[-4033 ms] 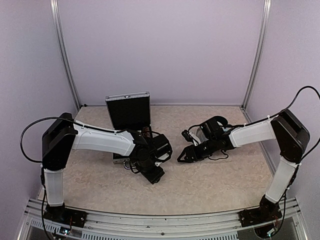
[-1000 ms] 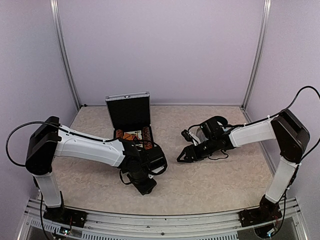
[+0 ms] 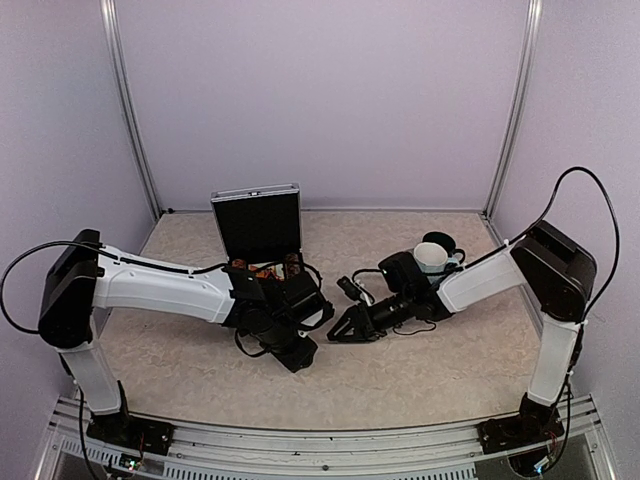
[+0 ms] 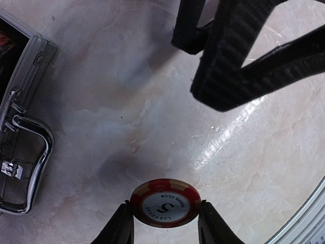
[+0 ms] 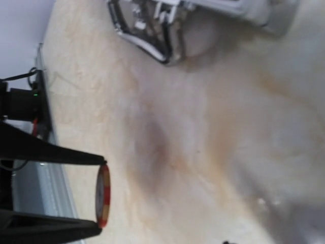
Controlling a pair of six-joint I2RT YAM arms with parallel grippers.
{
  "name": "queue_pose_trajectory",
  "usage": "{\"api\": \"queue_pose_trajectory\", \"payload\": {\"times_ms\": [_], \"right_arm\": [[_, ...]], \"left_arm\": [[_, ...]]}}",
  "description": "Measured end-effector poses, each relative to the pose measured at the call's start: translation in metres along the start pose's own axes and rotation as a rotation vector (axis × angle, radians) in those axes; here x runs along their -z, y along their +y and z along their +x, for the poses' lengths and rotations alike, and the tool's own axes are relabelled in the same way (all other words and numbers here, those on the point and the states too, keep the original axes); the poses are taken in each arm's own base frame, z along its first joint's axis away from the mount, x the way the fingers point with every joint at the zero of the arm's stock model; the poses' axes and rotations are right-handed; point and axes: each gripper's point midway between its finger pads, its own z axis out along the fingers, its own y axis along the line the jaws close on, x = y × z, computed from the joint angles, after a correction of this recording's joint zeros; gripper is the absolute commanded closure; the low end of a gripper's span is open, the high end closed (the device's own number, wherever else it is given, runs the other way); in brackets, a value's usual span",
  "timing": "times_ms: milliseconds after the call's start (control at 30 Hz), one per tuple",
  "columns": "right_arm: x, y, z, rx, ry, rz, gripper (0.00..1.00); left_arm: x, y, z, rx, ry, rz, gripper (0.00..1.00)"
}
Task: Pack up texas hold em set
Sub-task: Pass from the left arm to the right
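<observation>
My left gripper (image 4: 165,207) is shut on a red-and-white poker chip (image 4: 165,203) marked 5 and holds it by its rim just above the table. In the top view this gripper (image 3: 303,352) is in front of the open silver case (image 3: 258,225), whose handle and latch show in the left wrist view (image 4: 23,152). My right gripper (image 3: 342,328) is open and empty, its tips facing the left gripper a short way off. Its fingers (image 4: 228,56) show spread apart. The right wrist view shows the chip (image 5: 103,194) edge-on between the left gripper's fingers, and the case handle (image 5: 144,33).
A grey-blue cup (image 3: 432,258) stands behind my right arm at the back right. The case holds red chips (image 3: 293,266) in its tray. The metal front rail (image 3: 300,440) runs along the table's near edge.
My left gripper rose a little and stayed in front of the case. My right gripper moved left toward it, uncovering the cup behind.
</observation>
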Motion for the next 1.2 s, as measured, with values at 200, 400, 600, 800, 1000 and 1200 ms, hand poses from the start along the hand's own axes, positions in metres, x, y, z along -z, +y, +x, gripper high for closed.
{"api": "queue_pose_trajectory", "payload": {"times_ms": [200,400,600,800,1000,1200], "right_arm": [[-0.012,0.01,0.004,-0.035,0.014,-0.084,0.52],[-0.023,0.02,0.007,-0.061,0.025,-0.161,0.54],[-0.029,0.025,0.009,-0.085,0.033,-0.199,0.56],[-0.037,0.028,0.016,-0.095,0.057,-0.222,0.59],[-0.045,0.028,0.021,-0.113,0.081,-0.234,0.65],[-0.048,0.035,0.017,-0.102,0.081,-0.255,0.7]], "left_arm": [[0.002,0.0,-0.003,0.013,-0.019,0.003,0.6],[0.002,-0.001,-0.005,0.016,-0.03,0.006,0.6],[0.004,-0.001,-0.006,0.017,-0.036,0.007,0.6],[0.004,-0.001,-0.006,0.016,-0.036,0.007,0.6],[0.004,-0.001,-0.006,0.016,-0.035,0.007,0.6],[0.004,-0.001,-0.007,0.017,-0.036,0.006,0.6]]}}
